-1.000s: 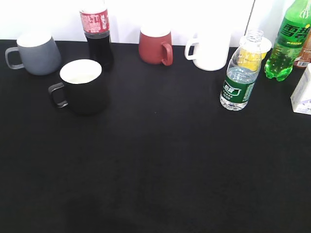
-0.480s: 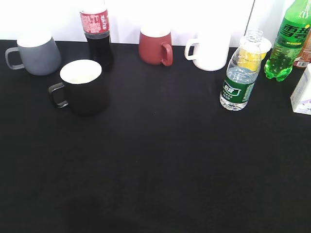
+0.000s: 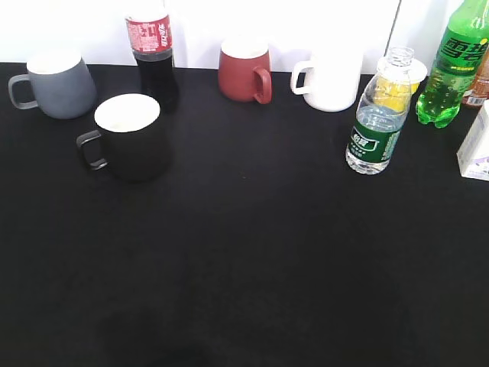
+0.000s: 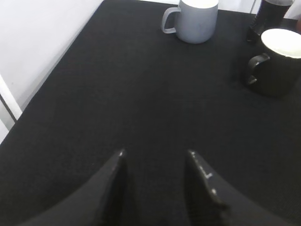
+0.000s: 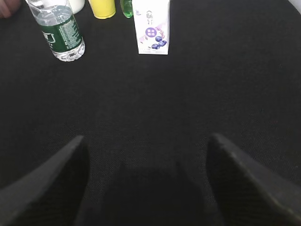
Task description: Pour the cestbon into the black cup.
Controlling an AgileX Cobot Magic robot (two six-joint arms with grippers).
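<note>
Bottles and mugs line the far edge of the black table (image 3: 252, 252) in the exterior view: at far left a grey ceramic mug with a white inside (image 3: 55, 82), then a red-labelled plastic bottle of dark cola (image 3: 153, 53), a dark red mug (image 3: 244, 73), a white mug (image 3: 328, 80), and at far right a tall bright-green soda bottle (image 3: 452, 65) holding green liquid, with a white carton (image 3: 477, 144) at the right edge. Nearer, on the left, stands the glossy black mug with a white inside and loop handle, the black cup (image 3: 130, 136), upright, its interior looking bare white. Well apart on the right stands the small clear plastic water bottle with a dark green label, the cestbon (image 3: 377, 115), upright, uncapped, with water inside; something yellow shows behind it. Neither arm appears in this view. The left wrist view shows the left gripper (image 4: 157, 162) with its dark fingers narrowly parted over bare cloth, holding nothing, the black cup far to its right and the grey mug beyond. The right wrist view shows the right gripper (image 5: 148, 143) spread wide and empty, the cestbon far left, a yellow cup (image 5: 102, 7) and the carton beside it.
</note>
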